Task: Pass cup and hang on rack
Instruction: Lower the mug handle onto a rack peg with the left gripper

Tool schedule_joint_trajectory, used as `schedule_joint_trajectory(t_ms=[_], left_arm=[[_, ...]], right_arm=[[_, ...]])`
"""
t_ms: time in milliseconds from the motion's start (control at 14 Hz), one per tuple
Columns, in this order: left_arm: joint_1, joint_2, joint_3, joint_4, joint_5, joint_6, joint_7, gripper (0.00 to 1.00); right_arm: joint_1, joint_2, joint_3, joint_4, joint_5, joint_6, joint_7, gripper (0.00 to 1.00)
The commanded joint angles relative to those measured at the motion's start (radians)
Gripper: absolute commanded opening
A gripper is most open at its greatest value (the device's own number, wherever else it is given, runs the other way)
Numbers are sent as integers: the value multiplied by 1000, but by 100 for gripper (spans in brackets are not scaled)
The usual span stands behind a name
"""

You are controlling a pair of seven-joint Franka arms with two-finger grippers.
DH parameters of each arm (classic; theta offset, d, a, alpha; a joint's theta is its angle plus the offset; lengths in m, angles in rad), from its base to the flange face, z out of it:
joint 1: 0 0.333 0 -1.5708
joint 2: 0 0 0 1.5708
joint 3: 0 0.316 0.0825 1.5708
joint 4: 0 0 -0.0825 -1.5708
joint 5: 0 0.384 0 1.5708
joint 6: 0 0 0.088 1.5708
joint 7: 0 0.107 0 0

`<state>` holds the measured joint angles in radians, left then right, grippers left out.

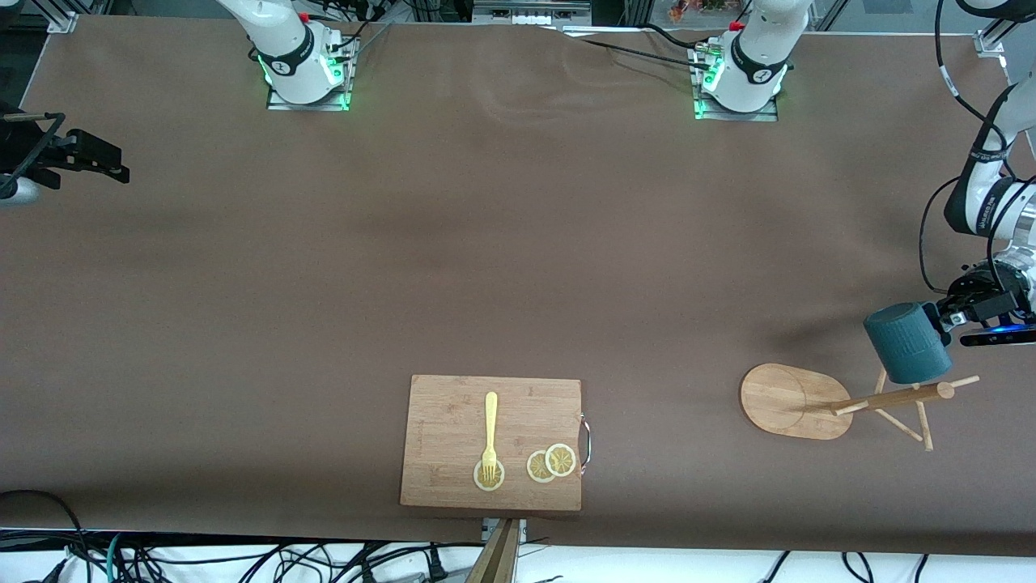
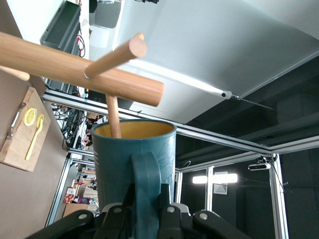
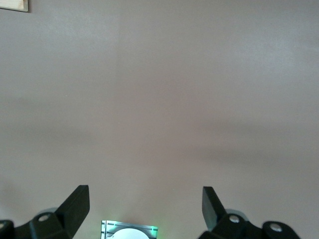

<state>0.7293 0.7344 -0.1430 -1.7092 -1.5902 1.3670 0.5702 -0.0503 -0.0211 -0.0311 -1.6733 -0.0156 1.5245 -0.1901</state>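
Observation:
The teal cup [image 1: 906,342] hangs in the air over the table by the rack's top, tilted, its mouth toward the rack. My left gripper [image 1: 948,316] is shut on its handle. In the left wrist view the fingers [image 2: 167,196] pinch the handle [image 2: 146,179], and the cup [image 2: 119,159] shows its yellowish inside. The wooden rack [image 1: 789,401] stands at the left arm's end of the table. Its post [image 2: 75,67] and a thick peg [image 2: 117,54] cross just over the cup, and a thin peg [image 2: 113,117] reaches into the cup's mouth. My right gripper [image 1: 109,162] waits open and empty over bare table at the right arm's end [image 3: 145,199].
A wooden cutting board [image 1: 492,421] lies near the front edge, mid-table, with a yellow fork [image 1: 490,433] and lemon slices [image 1: 552,463] on it. It also shows in the left wrist view [image 2: 15,149]. Brown cloth covers the table.

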Motion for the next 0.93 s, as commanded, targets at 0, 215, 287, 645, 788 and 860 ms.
schedule_joint_trajectory(t_ms=[0,215,287,645,788,860], left_arm=[[-14,20,5,23,-5,18,-10,0],[-30,59,6,65,-1,30,-6,0],[-30,69,5,78,9,30,-6,0],[-37,128,10,135,13,30,-4,0],[-36,163,14,170,33,29,-4,0],[-33,172,16,184,35,26,-4,0]], right_arm=[[0,-10,5,6,14,-15,9,100],[0,-10,5,6,13,-15,9,100],[0,-10,5,6,13,-15,9,100],[0,-10,7,6,14,-15,9,100],[0,-10,6,6,14,-15,9,100],[0,-10,7,6,14,-15,9,100]])
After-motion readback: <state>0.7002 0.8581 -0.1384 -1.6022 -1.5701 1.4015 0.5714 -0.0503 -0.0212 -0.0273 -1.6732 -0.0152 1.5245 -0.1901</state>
